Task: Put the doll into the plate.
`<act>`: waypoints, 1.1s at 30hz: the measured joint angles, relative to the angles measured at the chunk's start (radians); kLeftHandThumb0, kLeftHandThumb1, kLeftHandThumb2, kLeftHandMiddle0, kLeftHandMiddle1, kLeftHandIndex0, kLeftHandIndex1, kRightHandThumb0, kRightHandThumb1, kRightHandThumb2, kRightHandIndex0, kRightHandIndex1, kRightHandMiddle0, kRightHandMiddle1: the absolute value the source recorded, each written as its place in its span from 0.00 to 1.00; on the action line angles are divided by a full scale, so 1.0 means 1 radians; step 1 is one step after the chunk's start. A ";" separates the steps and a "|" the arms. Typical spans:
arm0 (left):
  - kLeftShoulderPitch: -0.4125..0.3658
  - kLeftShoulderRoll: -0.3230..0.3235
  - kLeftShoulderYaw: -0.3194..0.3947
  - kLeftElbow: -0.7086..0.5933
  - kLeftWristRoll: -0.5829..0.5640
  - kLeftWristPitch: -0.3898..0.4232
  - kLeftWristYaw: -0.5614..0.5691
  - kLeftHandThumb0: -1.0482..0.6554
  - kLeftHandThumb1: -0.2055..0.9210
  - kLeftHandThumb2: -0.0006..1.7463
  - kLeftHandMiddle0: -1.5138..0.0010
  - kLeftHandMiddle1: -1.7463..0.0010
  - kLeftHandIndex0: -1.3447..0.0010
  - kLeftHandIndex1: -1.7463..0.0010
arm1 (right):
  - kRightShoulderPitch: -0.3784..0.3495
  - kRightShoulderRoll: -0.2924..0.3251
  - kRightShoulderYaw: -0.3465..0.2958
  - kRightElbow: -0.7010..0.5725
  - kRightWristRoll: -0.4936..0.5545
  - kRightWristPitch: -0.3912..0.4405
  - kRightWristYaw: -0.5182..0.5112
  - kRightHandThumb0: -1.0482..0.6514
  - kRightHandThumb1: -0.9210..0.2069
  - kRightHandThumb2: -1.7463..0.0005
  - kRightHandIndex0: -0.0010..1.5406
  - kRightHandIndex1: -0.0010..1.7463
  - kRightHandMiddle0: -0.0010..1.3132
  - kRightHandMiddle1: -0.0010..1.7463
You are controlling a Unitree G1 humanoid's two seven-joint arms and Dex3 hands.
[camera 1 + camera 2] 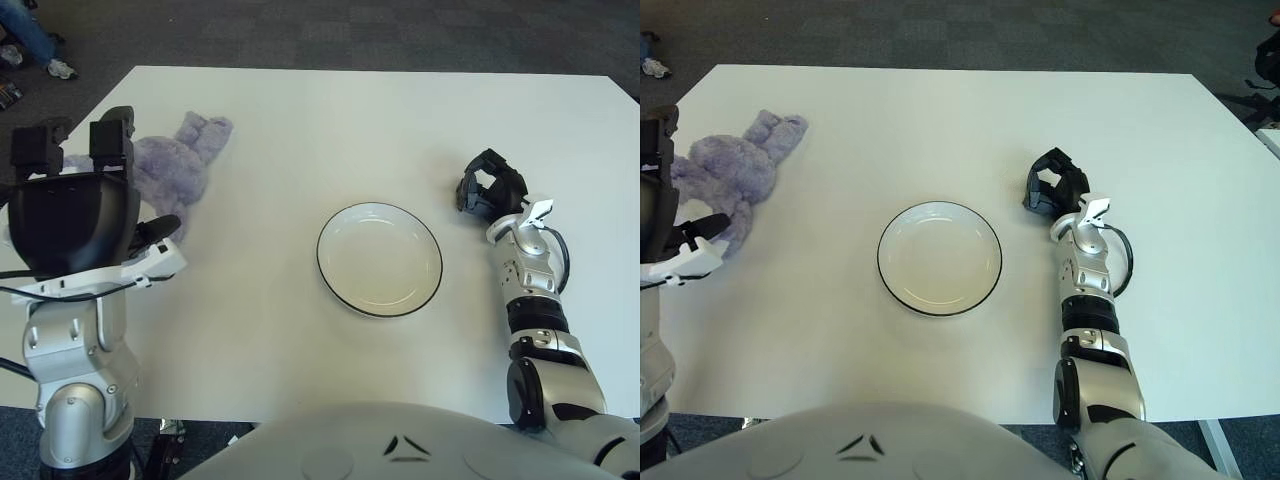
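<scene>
A big white table [300, 130] stands on a dark grey carpet [350, 30]. A soft purple bunny doll [735, 165] lies flat near the table's far left corner, with its long ears pointing toward the far edge. It looks fuzzy and floppy. A white plate [379, 258] with a thin dark rim sits in the middle of the table, well apart from the doll, with nothing in it. The left hand [75, 190] hangs just beside the doll, fingers straight and holding nothing. The right hand [488, 190] shows to the right of the plate, fingers curled in on nothing.
</scene>
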 measured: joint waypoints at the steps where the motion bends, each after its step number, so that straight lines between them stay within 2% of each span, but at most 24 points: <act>1: -0.001 -0.001 0.000 -0.001 0.001 -0.001 -0.001 0.23 0.64 0.44 0.97 0.66 1.00 0.71 | 0.000 0.000 0.000 0.000 0.000 0.000 0.000 0.34 0.52 0.26 0.77 1.00 0.45 1.00; 19: -0.009 -0.006 0.010 -0.001 0.006 -0.012 -0.005 0.23 0.64 0.44 0.97 0.67 1.00 0.71 | -0.002 0.000 0.001 0.001 0.000 0.001 -0.001 0.34 0.52 0.26 0.77 1.00 0.45 1.00; 20: -0.007 -0.006 0.011 -0.001 0.006 -0.012 -0.006 0.23 0.66 0.44 0.96 0.71 1.00 0.76 | -0.002 0.000 0.001 0.001 0.000 0.002 -0.001 0.34 0.52 0.26 0.77 1.00 0.45 1.00; 22: 0.015 0.005 0.038 -0.014 0.008 -0.012 -0.082 0.24 0.71 0.44 0.96 0.82 1.00 0.90 | -0.005 0.000 0.004 -0.001 -0.004 0.007 -0.004 0.34 0.52 0.26 0.77 1.00 0.46 1.00; 26: 0.008 0.028 0.052 -0.003 0.051 -0.004 -0.240 0.26 0.71 0.44 0.97 0.89 1.00 0.97 | -0.004 -0.005 0.003 -0.002 -0.007 0.012 -0.013 0.34 0.52 0.26 0.77 1.00 0.46 1.00; 33: -0.182 0.032 -0.022 0.086 0.175 0.009 -0.505 0.32 0.54 0.51 0.95 0.92 1.00 1.00 | -0.010 -0.013 0.005 -0.006 -0.016 0.041 -0.021 0.34 0.53 0.26 0.78 1.00 0.46 1.00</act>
